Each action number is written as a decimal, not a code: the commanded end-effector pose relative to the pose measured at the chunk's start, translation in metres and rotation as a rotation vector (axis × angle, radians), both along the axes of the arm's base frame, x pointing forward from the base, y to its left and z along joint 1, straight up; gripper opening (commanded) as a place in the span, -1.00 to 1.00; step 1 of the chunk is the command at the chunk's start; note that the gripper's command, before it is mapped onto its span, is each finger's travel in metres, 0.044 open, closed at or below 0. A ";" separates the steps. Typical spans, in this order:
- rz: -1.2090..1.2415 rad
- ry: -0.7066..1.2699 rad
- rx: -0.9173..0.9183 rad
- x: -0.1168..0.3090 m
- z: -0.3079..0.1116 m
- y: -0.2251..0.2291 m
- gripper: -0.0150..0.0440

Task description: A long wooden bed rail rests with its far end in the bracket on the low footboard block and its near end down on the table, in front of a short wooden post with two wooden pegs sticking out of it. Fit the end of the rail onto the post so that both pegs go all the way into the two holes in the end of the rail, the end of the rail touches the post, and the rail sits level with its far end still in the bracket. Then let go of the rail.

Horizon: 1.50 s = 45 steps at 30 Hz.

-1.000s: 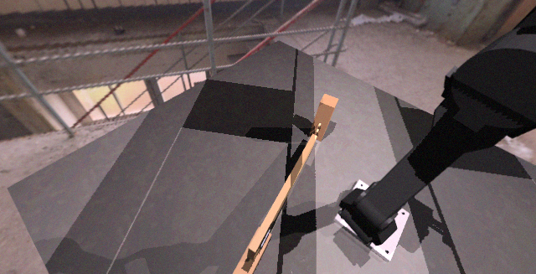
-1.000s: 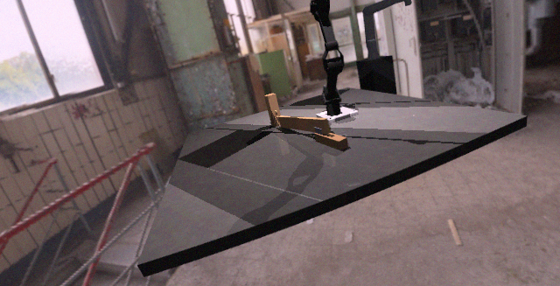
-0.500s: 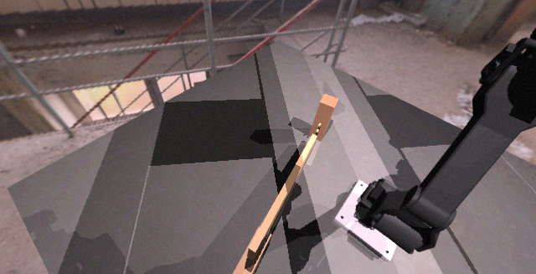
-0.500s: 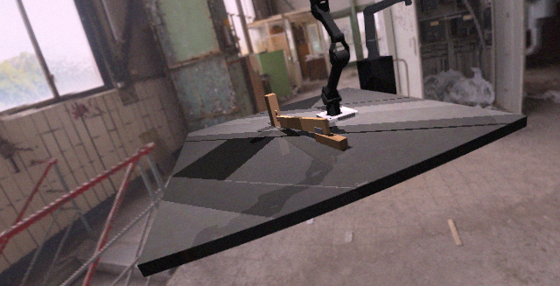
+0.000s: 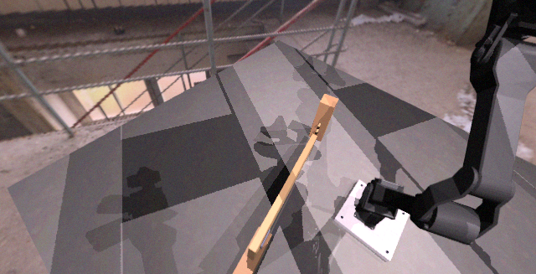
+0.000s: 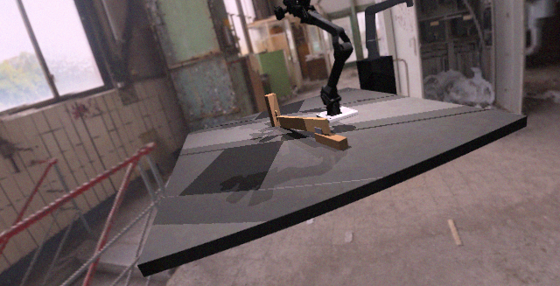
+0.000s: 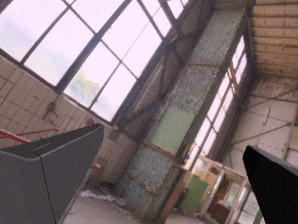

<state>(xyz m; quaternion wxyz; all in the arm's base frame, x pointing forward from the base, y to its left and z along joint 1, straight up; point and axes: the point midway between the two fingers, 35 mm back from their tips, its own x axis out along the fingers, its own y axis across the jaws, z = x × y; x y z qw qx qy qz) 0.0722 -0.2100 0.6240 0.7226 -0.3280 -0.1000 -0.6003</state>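
The wooden rail (image 5: pixel 285 190) (image 6: pixel 302 123) slopes from the bracket (image 6: pixel 318 131) on the low footboard block (image 5: pixel 247 266) (image 6: pixel 334 141) down toward the upright wooden post (image 5: pixel 326 112) (image 6: pixel 271 108). Two pegs (image 5: pixel 318 129) stick out of the post and show bare just above the rail's low end. That end is close to the post's foot; whether it touches the post cannot be told. My gripper (image 7: pixel 175 142) is open and empty, with its fingers wide apart in the wrist view. It is raised high above the table, well away from the rail. It is outside the top view.
The arm's white base plate (image 5: pixel 377 236) (image 6: pixel 350 113) stands on the grey table (image 5: pixel 188 232) (image 6: pixel 394 155) beside the rail. The raised arm (image 5: pixel 481 127) (image 6: pixel 334 72) stands up from it. Shadows of the arm fall across the table top.
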 end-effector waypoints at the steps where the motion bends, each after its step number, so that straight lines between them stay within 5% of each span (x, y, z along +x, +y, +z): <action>1: 0.061 0.193 0.147 0.048 -0.050 -0.036 1.00; 11: 0.264 0.693 0.359 0.156 -0.175 -0.052 1.00; 26: 0.642 1.441 0.315 0.247 -0.332 0.030 1.00; 35: 0.804 1.738 0.267 0.252 -0.394 0.072 1.00; 45: 1.248 2.441 -0.044 0.196 -0.504 0.156 1.00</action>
